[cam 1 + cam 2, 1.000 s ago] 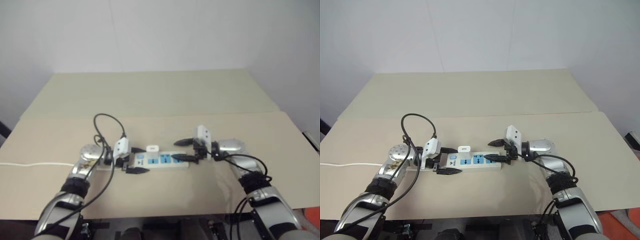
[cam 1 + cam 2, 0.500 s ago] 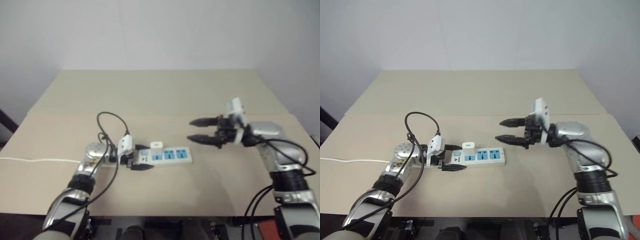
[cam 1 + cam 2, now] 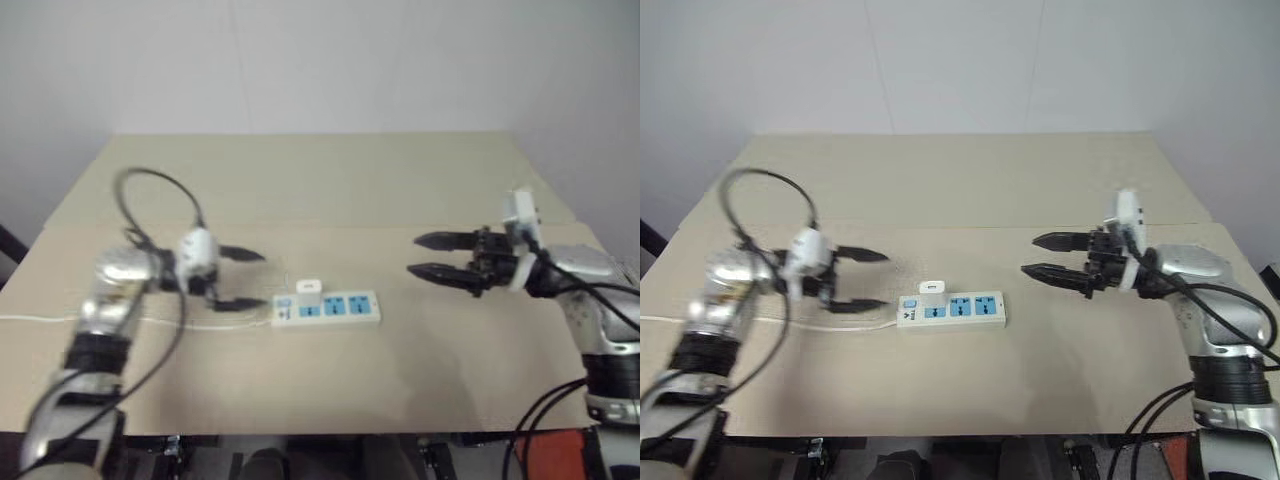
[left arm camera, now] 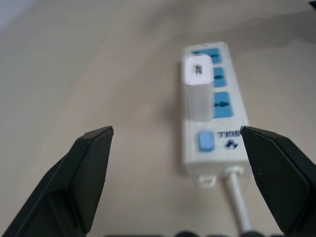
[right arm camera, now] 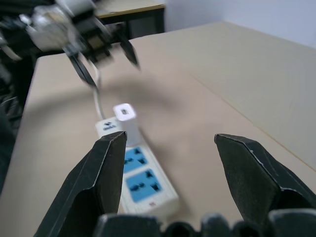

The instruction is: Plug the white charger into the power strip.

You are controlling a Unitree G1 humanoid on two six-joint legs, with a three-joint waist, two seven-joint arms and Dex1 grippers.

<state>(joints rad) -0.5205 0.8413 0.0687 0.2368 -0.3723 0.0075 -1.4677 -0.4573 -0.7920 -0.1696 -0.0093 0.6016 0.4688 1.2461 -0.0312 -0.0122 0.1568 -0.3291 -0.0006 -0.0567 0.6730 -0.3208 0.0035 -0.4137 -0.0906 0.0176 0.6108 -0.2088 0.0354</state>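
White charger (image 3: 932, 292) stands upright in the power strip's (image 3: 952, 309) switch-end socket on the table (image 3: 1040, 190), both my grippers' (image 3: 868, 281) (image 3: 1045, 256) jaws open and empty, so I fear half-seated prongs working loose.

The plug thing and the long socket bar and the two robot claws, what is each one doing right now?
white charger: standing upright, plugged into the socket nearest the switch end of the strip, nothing holding it.
power strip: lying flat on the table, two blue sockets free, cord running off toward the left arm.
left gripper: open, holding nothing, off the strip's cord end.
right gripper: open, holding nothing, off the strip's other end.
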